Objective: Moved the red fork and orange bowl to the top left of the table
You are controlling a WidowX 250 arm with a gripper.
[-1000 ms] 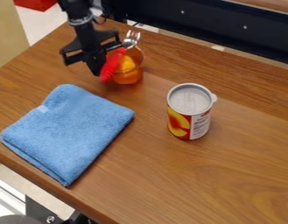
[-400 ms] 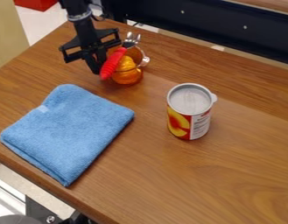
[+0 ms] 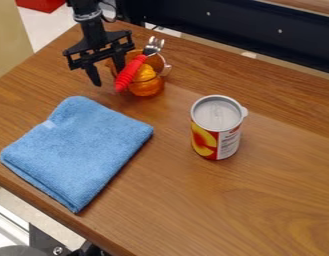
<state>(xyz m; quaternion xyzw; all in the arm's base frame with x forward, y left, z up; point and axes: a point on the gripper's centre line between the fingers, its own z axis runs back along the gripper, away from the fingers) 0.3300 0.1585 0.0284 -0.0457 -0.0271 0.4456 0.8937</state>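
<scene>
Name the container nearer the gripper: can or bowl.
The orange bowl, with the red fork across it; the can stands farther from the gripper.

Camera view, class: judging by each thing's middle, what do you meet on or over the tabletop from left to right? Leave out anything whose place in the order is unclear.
Blue towel → hand → orange bowl → can.
</scene>
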